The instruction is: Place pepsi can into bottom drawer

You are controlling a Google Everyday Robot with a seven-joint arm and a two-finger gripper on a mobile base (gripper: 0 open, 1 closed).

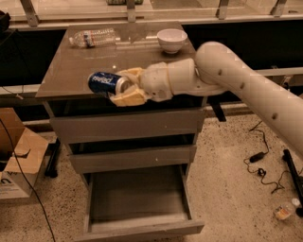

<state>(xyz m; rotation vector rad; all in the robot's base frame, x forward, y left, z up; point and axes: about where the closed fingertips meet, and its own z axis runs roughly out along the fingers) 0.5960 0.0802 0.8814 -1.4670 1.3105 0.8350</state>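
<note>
Clamping 1 pepsi can [105,82] — 1 end effector [124,86] over cabinet top [80,59].

Blue pepsi can [105,82] in cream gripper [124,86] over grey-brown cabinet top [78,61].

It looks like a robot test lab, not a home: a lone drawer cabinet [128,125] stands on a speckled floor [236,198] with loose cables [259,159] trailing, a cardboard box [21,151] beside it and metal rail posts [29,12] behind. The claw [121,86] hangs at the front edge of the worktop [71,66], gripping a can [103,82]
</note>
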